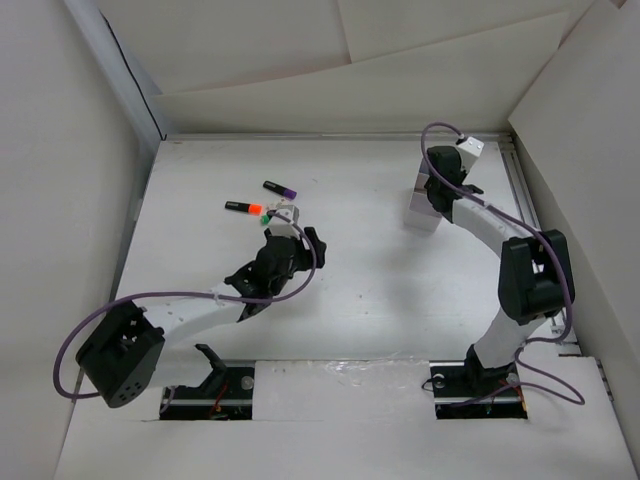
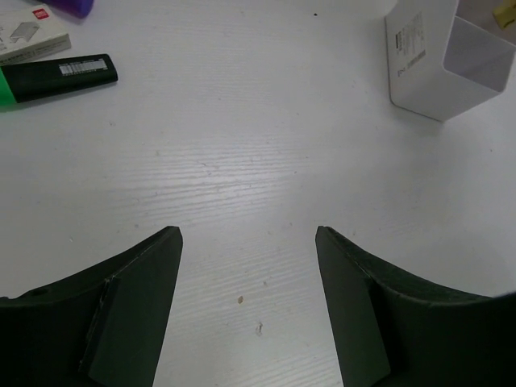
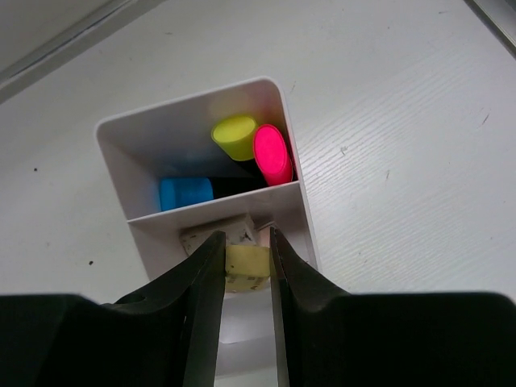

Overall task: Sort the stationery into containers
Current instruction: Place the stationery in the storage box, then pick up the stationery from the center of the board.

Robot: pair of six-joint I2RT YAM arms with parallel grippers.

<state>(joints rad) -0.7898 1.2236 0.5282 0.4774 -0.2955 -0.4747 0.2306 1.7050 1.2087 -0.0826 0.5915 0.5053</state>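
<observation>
In the right wrist view my right gripper (image 3: 243,242) is shut on a small yellow eraser piece (image 3: 246,270), held just above the middle compartment of the white container (image 3: 278,93). A white eraser (image 3: 216,236) lies in that compartment. The far compartment holds yellow (image 3: 234,135), pink (image 3: 272,153) and blue-capped (image 3: 185,193) markers. My left gripper (image 2: 248,234) stands open well above bare table. A black marker with a green end (image 2: 60,76) lies to its upper left. From above, an orange-ended marker (image 1: 243,207) and a purple-ended marker (image 1: 280,187) lie beyond the left gripper (image 1: 286,237).
A small white cardboard box (image 2: 28,31) lies beside the green marker, with a purple piece (image 2: 74,6) behind it. The container (image 1: 424,207) sits at the right rear under the right gripper (image 1: 438,190). White walls enclose the table on three sides.
</observation>
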